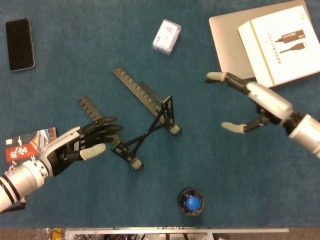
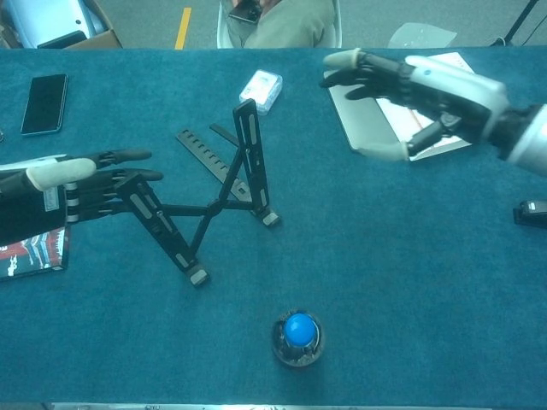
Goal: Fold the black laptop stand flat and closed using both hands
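My left hand (image 1: pixel 82 145) sits at the left rail of the laptop stand (image 1: pixel 136 120), fingers extended and loosely apart, gripping nothing. From the chest view the fingertips seem to touch the raised rail end, though I cannot be sure of contact. I judge it is placed there to brace that side for folding.

The stand is mid-tabletop (image 1: pixel 225 190), unfolded: two notched rails, crossed struts, the right rail propped up steeply.

My right hand (image 1: pixel 250 107) hangs above the tabletop well right of the stand, thumb and fingers wide apart, empty. It looks set to take the right rail so both sides can be pushed together.

Count: one stand, one phone (image 1: pixel 20 44), one printed booklet (image 1: pixel 27 143), one small white box (image 1: pixel 166 36), one blue-topped round object (image 1: pixel 190 202), one closed laptop (image 1: pixel 230 45), one product box (image 1: pixel 277 42).
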Robot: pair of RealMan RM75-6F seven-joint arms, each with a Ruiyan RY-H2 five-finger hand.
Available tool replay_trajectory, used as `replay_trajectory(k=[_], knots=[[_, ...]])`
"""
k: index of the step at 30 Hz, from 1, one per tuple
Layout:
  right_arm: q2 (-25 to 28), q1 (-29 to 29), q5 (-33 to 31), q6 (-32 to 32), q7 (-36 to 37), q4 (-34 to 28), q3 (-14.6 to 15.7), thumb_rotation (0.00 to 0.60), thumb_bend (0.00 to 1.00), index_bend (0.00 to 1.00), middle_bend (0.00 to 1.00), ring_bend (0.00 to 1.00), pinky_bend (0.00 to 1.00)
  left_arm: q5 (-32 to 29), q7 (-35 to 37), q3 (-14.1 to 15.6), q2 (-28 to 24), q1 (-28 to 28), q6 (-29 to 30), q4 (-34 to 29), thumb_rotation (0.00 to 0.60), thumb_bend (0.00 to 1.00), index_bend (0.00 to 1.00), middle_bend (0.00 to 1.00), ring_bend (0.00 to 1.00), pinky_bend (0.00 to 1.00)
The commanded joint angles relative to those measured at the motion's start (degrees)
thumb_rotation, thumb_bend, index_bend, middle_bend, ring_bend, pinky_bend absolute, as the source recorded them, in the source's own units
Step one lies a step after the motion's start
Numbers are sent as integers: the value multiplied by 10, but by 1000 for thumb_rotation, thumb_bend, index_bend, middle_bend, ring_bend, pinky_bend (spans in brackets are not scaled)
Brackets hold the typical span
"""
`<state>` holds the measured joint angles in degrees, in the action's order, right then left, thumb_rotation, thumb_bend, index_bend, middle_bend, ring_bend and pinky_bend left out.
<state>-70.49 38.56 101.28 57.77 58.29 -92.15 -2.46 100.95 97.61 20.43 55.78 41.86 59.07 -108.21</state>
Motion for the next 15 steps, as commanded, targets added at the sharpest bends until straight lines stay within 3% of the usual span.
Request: replay_trajectory(k=[1, 15], knots=[[-29, 38, -2, -20, 55, 26, -1, 600, 288, 72, 164, 17, 94, 0, -1, 1, -3, -1, 0, -2, 411, 250, 45, 115, 49, 56], [-93, 132, 17, -33, 258, 121, 26, 600, 298, 60, 199, 33, 94, 0, 0, 0, -9, -7, -2, -7, 394, 251, 45, 114, 49, 55]])
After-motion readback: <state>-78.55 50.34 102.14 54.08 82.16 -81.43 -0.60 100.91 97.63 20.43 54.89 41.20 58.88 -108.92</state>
